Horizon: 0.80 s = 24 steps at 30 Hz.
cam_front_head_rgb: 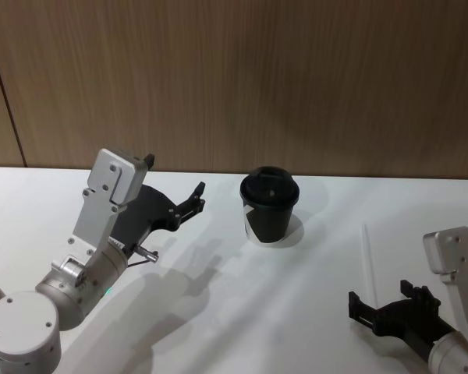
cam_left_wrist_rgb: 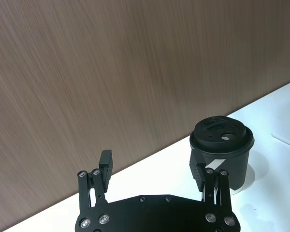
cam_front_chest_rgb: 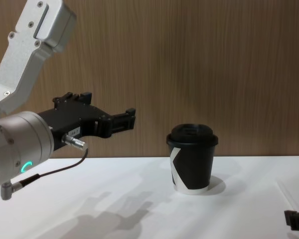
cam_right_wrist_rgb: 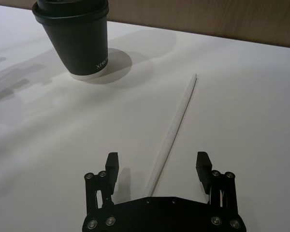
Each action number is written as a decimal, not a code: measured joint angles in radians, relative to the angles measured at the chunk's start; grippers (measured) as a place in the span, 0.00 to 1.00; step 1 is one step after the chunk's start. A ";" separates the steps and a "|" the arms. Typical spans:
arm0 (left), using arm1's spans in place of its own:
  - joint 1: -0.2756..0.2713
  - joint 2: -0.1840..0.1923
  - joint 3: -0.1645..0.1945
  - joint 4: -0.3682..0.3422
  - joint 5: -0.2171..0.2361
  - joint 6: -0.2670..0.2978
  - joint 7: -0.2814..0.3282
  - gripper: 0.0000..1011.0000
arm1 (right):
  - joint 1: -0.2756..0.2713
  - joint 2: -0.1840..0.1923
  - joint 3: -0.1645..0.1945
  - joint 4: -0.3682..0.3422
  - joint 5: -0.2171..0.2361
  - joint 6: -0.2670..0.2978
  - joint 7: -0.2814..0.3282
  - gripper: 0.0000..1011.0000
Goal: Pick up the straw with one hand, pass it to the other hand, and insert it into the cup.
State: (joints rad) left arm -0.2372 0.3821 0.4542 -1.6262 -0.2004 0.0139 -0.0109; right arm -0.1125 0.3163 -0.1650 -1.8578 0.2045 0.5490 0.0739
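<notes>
Straw on table before right pincer

You face a brown wood-grain panelled wall with its grain running nearly upright, and in the head view one thin dark seam slants down its left part. The wall meets a flat white matte counter along a narrow dark line, and the counter spreads across the whole lower part of what you see, from edge to edge. The light is soft and even, and it lays pale grey blurred shadows across the counter's left half.
</notes>
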 joint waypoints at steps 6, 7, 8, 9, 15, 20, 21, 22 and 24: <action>0.000 0.000 0.000 0.000 0.000 0.000 0.000 0.99 | 0.003 -0.001 0.002 0.002 -0.001 0.009 0.008 0.99; 0.000 0.000 0.000 0.000 0.000 0.000 0.000 0.99 | 0.003 -0.001 0.002 0.002 -0.002 0.010 0.009 0.99; 0.000 0.000 0.000 0.000 0.000 0.000 0.000 0.99 | 0.004 -0.001 0.003 0.003 -0.002 0.012 0.012 0.99; 0.000 0.000 0.000 0.000 0.000 0.000 0.000 0.99 | 0.004 -0.001 0.003 0.003 -0.002 0.014 0.013 0.99; 0.000 0.000 0.000 0.000 0.000 0.000 0.000 0.99 | 0.005 -0.004 0.004 0.006 -0.004 0.024 0.021 0.99; 0.000 0.000 0.000 0.000 0.000 0.000 0.000 0.99 | 0.006 -0.007 0.004 0.010 -0.007 0.028 0.024 0.99; 0.000 0.000 0.000 0.000 0.000 0.000 0.000 0.99 | 0.006 -0.007 0.004 0.010 -0.007 0.028 0.025 0.99; 0.000 0.000 0.000 0.000 0.000 0.000 0.000 0.99 | 0.006 -0.008 0.004 0.011 -0.007 0.029 0.025 0.99; 0.000 0.000 0.000 0.000 0.000 0.000 0.000 0.99 | 0.006 -0.009 0.005 0.012 -0.008 0.031 0.027 0.99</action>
State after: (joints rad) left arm -0.2372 0.3821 0.4542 -1.6262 -0.2004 0.0139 -0.0109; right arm -0.1064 0.3068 -0.1600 -1.8459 0.1966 0.5798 0.1014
